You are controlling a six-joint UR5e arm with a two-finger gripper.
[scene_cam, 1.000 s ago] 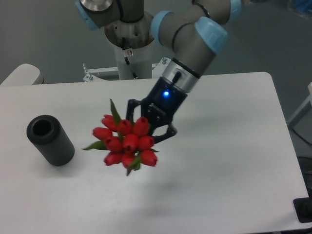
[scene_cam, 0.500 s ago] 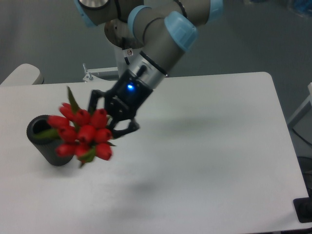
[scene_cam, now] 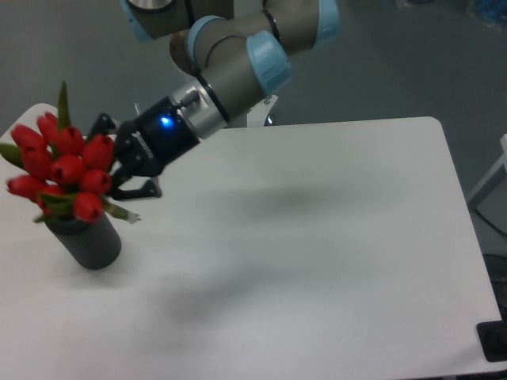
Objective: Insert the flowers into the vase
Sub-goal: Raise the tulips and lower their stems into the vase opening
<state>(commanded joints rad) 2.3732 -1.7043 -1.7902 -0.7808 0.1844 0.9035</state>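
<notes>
The flowers [scene_cam: 65, 168], a tight bunch of red tulip buds with green leaves, hang over the far left of the white table [scene_cam: 317, 237]. My gripper [scene_cam: 120, 165] is shut on their stems just right of the buds. The bunch lies tilted, buds to the left, and the cut stem ends [scene_cam: 129, 215] stick out low to the right, outside the vase. The vase [scene_cam: 91, 241], a dark grey cylinder, stands directly below the buds. They cover its top opening.
The arm's base column [scene_cam: 218, 95] stands behind the table's far edge. A black object [scene_cam: 494, 340] sits off the table's front right corner. The table's left edge is close to the vase.
The arm has swung left and up with the flowers, from the table's middle to above the vase. The buds now hide the vase's opening.
</notes>
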